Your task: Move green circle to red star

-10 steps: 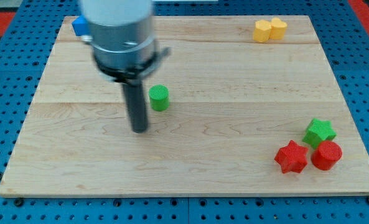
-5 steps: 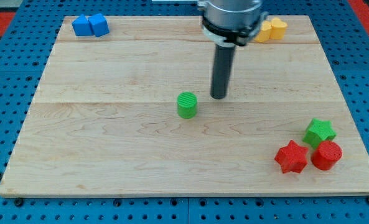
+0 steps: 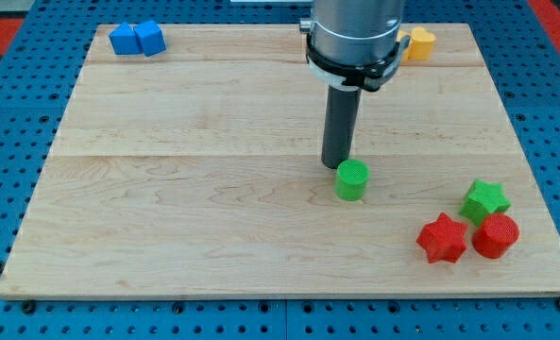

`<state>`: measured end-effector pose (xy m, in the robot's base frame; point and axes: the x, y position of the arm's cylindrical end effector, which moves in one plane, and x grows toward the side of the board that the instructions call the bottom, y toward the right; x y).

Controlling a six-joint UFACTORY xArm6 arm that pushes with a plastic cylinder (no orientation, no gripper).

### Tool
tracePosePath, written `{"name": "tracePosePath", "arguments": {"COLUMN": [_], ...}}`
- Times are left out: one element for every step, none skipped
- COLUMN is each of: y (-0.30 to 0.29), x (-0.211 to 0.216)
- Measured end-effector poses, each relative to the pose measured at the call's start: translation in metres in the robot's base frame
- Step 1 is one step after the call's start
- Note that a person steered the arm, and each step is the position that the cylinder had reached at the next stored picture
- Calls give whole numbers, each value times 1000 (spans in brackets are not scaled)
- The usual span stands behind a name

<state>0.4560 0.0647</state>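
Observation:
The green circle [image 3: 351, 179] sits near the middle of the wooden board [image 3: 166, 217], a little right of centre. My tip [image 3: 335, 164] stands just above and to the left of it, touching or nearly touching its edge. The red star [image 3: 442, 238] lies at the lower right, well to the right of and below the green circle.
A green star [image 3: 484, 200] and a red circle [image 3: 496, 235] sit right beside the red star. Two blue blocks [image 3: 136, 39] lie at the top left. Yellow blocks [image 3: 417, 42] lie at the top right, partly hidden behind the arm.
The green circle has moved right and slightly down, from left of centre toward the red star. My tip swung from its left, over to the upper right, and now sits at its upper left.

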Motion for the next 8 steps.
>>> {"name": "tracePosePath", "arguments": {"y": [-37,-47,6,63,64,55,58,64], "x": [-13,-2,27,47,47,36,31,43]}}
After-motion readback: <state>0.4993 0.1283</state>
